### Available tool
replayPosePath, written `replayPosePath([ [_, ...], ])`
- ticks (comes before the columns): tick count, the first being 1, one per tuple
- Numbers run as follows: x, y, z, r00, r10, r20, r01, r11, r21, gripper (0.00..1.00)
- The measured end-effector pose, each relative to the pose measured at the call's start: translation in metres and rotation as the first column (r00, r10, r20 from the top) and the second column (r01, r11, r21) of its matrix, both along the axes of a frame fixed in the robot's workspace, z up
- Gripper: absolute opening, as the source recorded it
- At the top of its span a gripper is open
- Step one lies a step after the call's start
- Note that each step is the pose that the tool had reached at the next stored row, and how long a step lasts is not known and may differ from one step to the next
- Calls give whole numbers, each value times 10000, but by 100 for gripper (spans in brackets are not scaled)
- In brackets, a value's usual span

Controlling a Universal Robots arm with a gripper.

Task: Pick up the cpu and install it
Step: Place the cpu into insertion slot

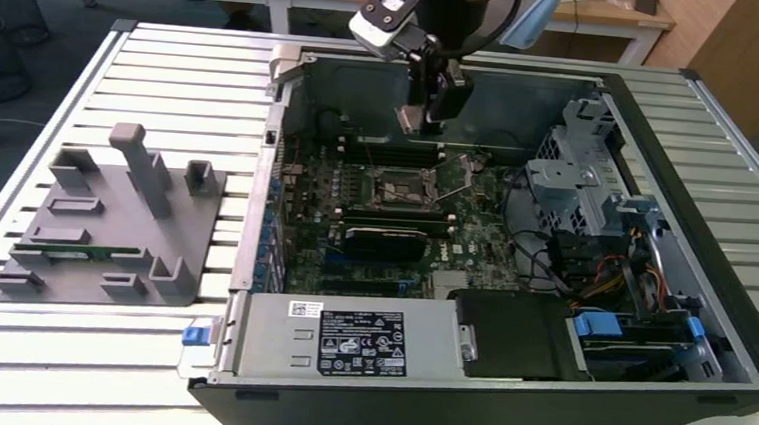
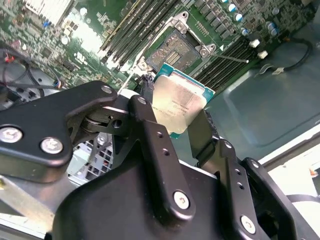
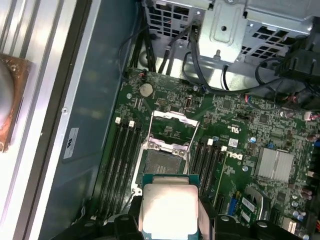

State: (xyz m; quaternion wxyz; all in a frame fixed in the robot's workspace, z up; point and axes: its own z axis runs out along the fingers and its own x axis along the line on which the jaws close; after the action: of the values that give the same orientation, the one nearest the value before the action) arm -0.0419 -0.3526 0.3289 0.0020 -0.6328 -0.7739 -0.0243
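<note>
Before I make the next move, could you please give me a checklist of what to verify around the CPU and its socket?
1. cpu clamped in the end effector: ok.
2. Socket bare, nothing lying in it: ok.
3. Load plate swung up off the socket: ok.
4. cpu seated in the socket: not ok, it is held clear of it.
5. cpu corner mark matched to the socket: cannot tell.
</note>
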Motion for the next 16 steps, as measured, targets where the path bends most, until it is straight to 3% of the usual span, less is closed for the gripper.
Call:
replayPosePath([
  [5,4,5,-44,9978,-666,-1,666,9978,-1,53],
  [9,17,34,-112,9974,-719,1,719,9974,5,53],
  [16,20,37,-193,9972,-750,-3,750,9972,30,53],
])
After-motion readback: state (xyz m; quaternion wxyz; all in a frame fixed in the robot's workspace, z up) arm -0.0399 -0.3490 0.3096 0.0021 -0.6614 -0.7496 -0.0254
